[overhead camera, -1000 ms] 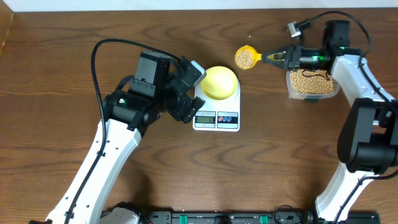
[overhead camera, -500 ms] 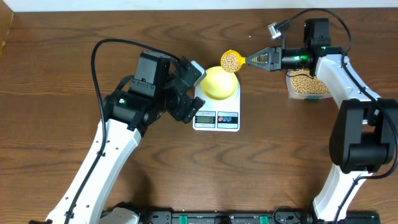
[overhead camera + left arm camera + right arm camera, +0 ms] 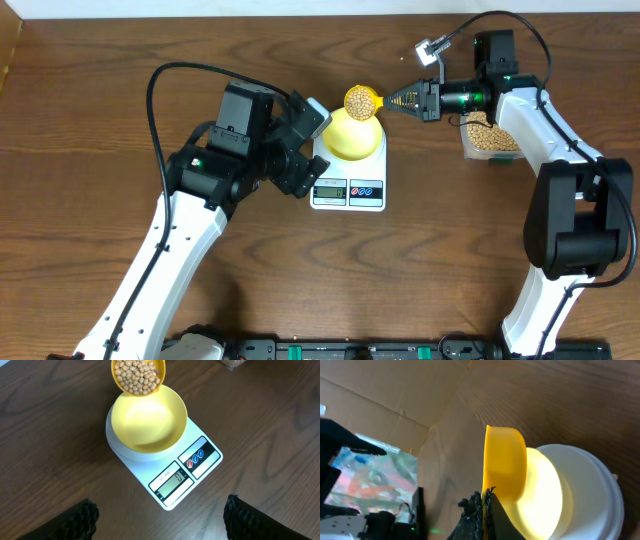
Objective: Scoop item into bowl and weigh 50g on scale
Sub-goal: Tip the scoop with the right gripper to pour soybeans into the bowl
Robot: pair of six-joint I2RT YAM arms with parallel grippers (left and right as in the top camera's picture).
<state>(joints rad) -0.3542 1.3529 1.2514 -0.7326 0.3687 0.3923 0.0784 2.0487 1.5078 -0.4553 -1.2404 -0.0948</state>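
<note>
The pale yellow bowl [image 3: 352,138] stands empty on the white scale [image 3: 348,190]; its display [image 3: 172,481] reads zero. My right gripper [image 3: 402,100] is shut on the handle of a bright yellow scoop [image 3: 360,99], which is heaped with tan beans [image 3: 137,375] and held level over the bowl's far rim. In the right wrist view the scoop [image 3: 505,460] hangs just over the bowl [image 3: 545,495]. My left gripper [image 3: 310,148] hovers open at the scale's left side. Its two fingers [image 3: 75,522] are spread wide, with nothing between them.
A clear plastic tub [image 3: 487,135] of beans sits to the right of the scale, under my right arm. Cables loop above both arms. The table's far edge runs along the top of the overhead view.
My right arm has carried the full scoop leftward from beside the tub to above the bowl's far rim. The left arm has not moved.
</note>
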